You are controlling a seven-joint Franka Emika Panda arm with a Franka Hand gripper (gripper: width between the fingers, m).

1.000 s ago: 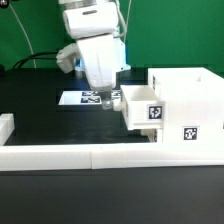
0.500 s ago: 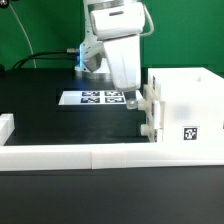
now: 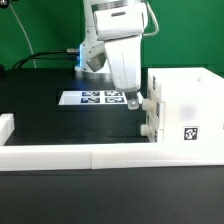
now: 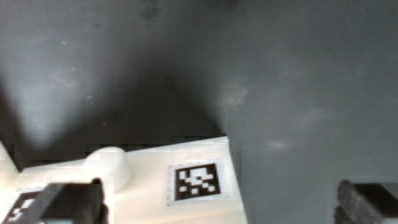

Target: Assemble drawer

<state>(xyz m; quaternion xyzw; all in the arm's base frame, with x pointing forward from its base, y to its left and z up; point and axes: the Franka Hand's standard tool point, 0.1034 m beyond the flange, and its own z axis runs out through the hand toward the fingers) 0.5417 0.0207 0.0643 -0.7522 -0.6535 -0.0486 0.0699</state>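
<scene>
The white box shell point(image 3: 186, 106) stands at the exterior view's right, with a tag on its near side. Two white trays sit pushed into its open side, one above the other; their fronts with knobs show as the upper tray point(image 3: 151, 103) and the lower tray point(image 3: 150, 128). My gripper point(image 3: 133, 99) hangs just beside the upper tray's front, open and holding nothing. In the wrist view the gripper point(image 4: 221, 205) has its dark fingers point(image 4: 71, 200) far apart, with a white tray front point(image 4: 151, 170), its knob point(image 4: 105, 166) and a tag between them.
The marker board point(image 3: 98, 98) lies flat on the black table behind the gripper. The long low white border wall point(image 3: 90, 155) runs along the front, with a short piece point(image 3: 6, 127) at the exterior view's left. A green backdrop stands behind.
A second ago the upper tray stuck out of the shell, with the gripper on it. It has slid right into the shell, and the gripper moved right with it. Almost nothing moved in the last half second.
</scene>
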